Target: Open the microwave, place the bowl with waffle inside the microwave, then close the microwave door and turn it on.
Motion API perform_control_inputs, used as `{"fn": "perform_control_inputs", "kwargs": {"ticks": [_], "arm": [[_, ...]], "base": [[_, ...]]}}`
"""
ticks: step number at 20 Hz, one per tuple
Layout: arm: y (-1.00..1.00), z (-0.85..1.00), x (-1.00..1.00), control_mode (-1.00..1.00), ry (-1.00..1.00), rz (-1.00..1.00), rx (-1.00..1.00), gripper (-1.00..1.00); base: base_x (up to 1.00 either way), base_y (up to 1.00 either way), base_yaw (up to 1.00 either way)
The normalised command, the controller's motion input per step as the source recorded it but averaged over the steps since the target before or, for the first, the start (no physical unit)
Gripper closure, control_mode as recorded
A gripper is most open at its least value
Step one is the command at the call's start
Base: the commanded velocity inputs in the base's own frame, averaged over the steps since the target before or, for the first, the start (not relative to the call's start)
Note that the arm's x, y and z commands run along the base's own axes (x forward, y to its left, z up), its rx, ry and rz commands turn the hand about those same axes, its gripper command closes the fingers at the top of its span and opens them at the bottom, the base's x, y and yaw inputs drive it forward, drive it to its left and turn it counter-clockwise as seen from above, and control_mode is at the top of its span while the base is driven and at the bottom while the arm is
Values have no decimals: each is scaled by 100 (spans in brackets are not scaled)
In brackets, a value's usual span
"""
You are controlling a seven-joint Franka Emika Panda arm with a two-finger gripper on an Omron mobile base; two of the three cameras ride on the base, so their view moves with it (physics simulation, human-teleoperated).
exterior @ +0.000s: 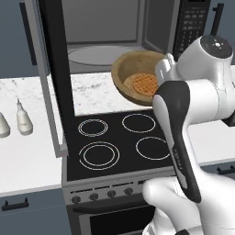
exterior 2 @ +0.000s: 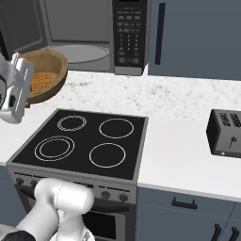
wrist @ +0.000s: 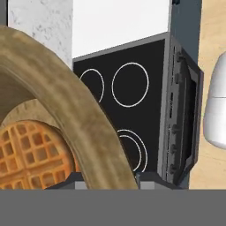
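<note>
white marble counter (exterior 2: 188,101) behind the stove (exterior 2: 84,141); microwave door (exterior: 53,78) open; gripper (exterior: 160,75) clamps the bowl (exterior: 133,73) with waffle (exterior: 144,85), tilted, airborne; placing, closing, starting remain

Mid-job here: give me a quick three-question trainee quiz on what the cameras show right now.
1. True or false: the microwave door is shut.
2. What lies in the wooden bowl held up at the end effector?
3. The bowl is: A) on the glass turntable, B) in the air in front of the microwave, above the stovetop, C) on the counter beside the toaster.

Key: 1 false, it stands open. 2 the waffle. 3 B.
</note>
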Motion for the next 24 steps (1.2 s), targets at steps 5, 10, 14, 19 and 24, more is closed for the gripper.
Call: {"fn": "perform_control_inputs", "kwargs": {"ticks": [5,10,14,19,24], "arm": [[-4,53,53,-100,-4,-1,0,100],[-1,56,47,-100,-3,0,0,100],[0,6,72,-100,0,0,0,100],[2,0,89,-100,0,2,0,100],[16,0,90,-100,-2,6,0,100]], "base": [[0,0,0],[0,0,0],[0,0,0],[0,0,0],[0,0,0]]}}
